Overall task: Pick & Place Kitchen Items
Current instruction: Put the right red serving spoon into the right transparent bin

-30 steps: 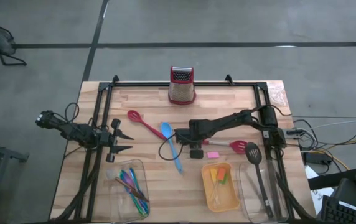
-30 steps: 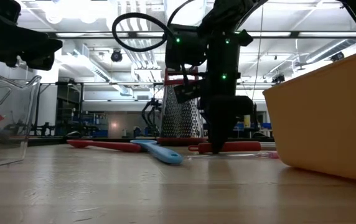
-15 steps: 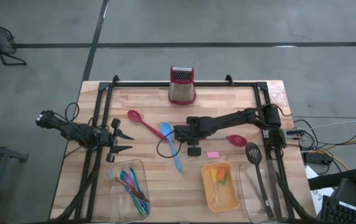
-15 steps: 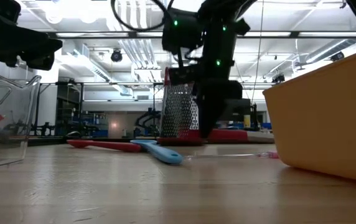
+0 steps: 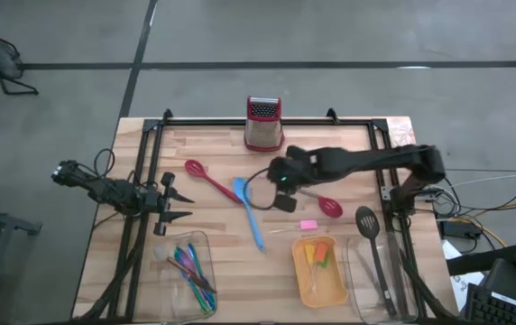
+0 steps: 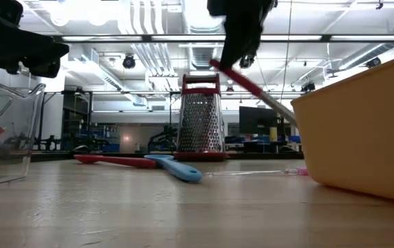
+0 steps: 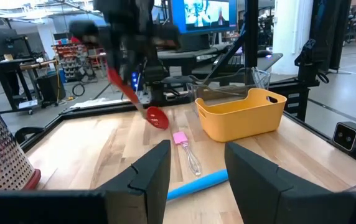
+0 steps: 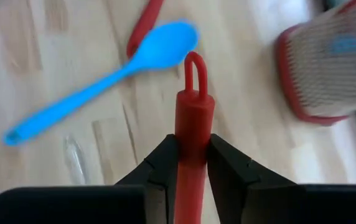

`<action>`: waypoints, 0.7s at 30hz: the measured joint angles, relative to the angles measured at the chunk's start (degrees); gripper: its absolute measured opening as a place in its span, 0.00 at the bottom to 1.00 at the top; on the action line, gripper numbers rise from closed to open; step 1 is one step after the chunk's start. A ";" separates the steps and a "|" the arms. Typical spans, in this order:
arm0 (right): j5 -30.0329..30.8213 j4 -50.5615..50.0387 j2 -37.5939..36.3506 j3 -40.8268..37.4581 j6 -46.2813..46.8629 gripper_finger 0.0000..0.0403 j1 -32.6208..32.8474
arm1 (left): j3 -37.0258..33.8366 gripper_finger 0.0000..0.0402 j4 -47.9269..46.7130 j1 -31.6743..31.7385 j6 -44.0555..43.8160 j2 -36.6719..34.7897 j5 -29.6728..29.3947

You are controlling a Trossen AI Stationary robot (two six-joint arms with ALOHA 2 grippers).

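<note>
**Op A:** I start at the near edge of the counter [image 5: 231, 271]. The clear tray [image 5: 188, 271] near left holds the thin purple, green and blue sticks [image 5: 190, 268]. The orange tray [image 5: 319, 271] sits near centre-right with small orange and green pieces [image 5: 315, 255] inside. Another clear tray [image 5: 381, 280] at the near right carries the black spatula [image 5: 371, 236].

**Op B:** And mid-counter?

**Op A:** A small pink piece [image 5: 308, 225] lies just beyond the orange tray. The blue spoon [image 5: 248, 211] lies flat near the centre, and the red spoon [image 5: 207, 179] lies to its left, its handle end close to the blue bowl.

**Op B:** What are my arms doing?

**Op A:** The left gripper [image 5: 175, 205] waits at the left edge, above the counter, jaws apart with nothing between them. The right gripper [image 5: 284, 200] is over the middle of the counter, jaws clamped on the handle of the red spatula [image 5: 323, 202]. In the right wrist view, the red handle [image 8: 192, 134] sits pinched between both fingers [image 8: 159, 168], its loop end poking out past them. In the low view, the spatula hangs clear of the wood, tilted down toward the right.

**Op B:** Farthest back?

**Op A:** The metal box grater [image 5: 263, 125] stands upright at the far edge, centre.
</note>
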 joint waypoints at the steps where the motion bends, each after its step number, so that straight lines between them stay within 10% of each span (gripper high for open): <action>1: 1.03 -0.04 -1.59 0.00 0.10 0.16 0.00 | 0.00 0.39 0.00 0.01 0.00 0.00 0.00; 21: 5.59 -19.21 -14.50 10.65 11.24 0.13 0.26 | -0.02 0.39 0.02 0.02 0.02 0.13 0.00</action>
